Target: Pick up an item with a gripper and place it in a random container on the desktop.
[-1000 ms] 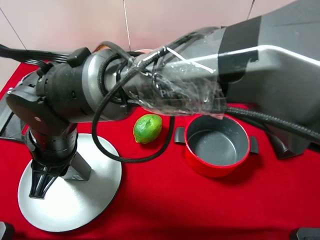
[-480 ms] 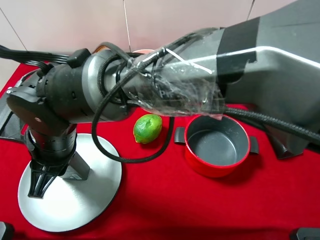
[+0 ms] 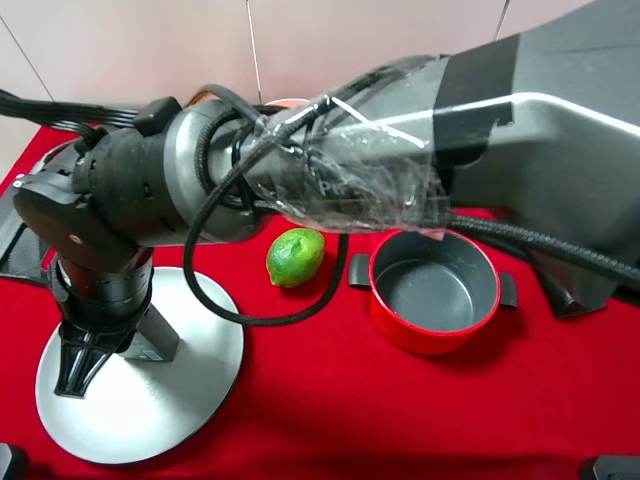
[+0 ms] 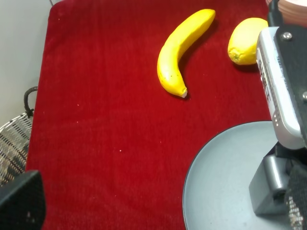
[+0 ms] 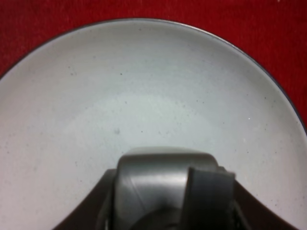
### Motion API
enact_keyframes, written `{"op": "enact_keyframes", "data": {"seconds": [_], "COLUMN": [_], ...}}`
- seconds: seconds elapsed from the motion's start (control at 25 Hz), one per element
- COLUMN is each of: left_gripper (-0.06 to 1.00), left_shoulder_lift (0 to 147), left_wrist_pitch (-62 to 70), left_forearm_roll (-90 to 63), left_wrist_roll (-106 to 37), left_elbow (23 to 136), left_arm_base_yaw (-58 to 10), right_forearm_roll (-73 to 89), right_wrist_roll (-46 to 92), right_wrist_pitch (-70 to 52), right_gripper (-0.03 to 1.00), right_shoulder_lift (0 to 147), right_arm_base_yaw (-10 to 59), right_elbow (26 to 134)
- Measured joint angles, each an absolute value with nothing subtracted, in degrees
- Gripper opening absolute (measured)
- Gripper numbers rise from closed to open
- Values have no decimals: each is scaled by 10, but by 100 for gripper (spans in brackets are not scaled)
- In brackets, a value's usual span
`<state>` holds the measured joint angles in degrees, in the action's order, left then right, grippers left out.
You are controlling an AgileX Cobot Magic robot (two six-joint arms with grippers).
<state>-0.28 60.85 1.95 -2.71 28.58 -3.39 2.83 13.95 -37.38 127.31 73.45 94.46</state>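
Note:
The dark grey pump bottle (image 3: 155,337) stands upright on the pale grey plate (image 3: 190,400) at the front left. My right gripper (image 3: 80,370) has reached across from the right and hangs over the plate. In the right wrist view the bottle (image 5: 158,182) sits between the two dark fingers (image 5: 103,208), with the plate (image 5: 144,72) beneath. The left wrist view shows the bottle (image 4: 268,184) near the plate's (image 4: 216,191) middle under the right arm. My left gripper (image 4: 158,206) is empty, its fingertips only at the frame's corners.
A lime (image 3: 295,256) lies beside the plate. A red pot (image 3: 435,290) with a grey inside stands to the right. A banana (image 4: 182,48) and a lemon (image 4: 245,40) lie beyond the plate. A wire basket (image 4: 12,143) stands off the cloth's left edge.
The right gripper and the bottle have shifted very slightly to the left over the plate. Nothing else has moved.

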Motion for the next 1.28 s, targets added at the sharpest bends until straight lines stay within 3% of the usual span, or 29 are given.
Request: {"op": "enact_keyframes", "data": {"seconds": [0.32,0.84,1.28], "left_gripper": [99,99,99], "left_shoulder_lift": [-3,-3,-3], "left_wrist_pitch": [608,608,608], "left_forearm_roll": [20,20,20], "left_wrist_roll": [-27,-27,-27], "left_elbow": [286,286,286], "left_arm_base_yaw": [-34,-34,-34], "right_forearm_roll": [39,44,43], "right_wrist_roll": [139,139,139], "right_wrist_pitch": [-373,-374,-411], "right_gripper": [36,67,69], "right_shoulder_lift": [1273,1273,1272], "right_arm_base_yaw": [734,734,734], "right_elbow": [946,948,948]}}
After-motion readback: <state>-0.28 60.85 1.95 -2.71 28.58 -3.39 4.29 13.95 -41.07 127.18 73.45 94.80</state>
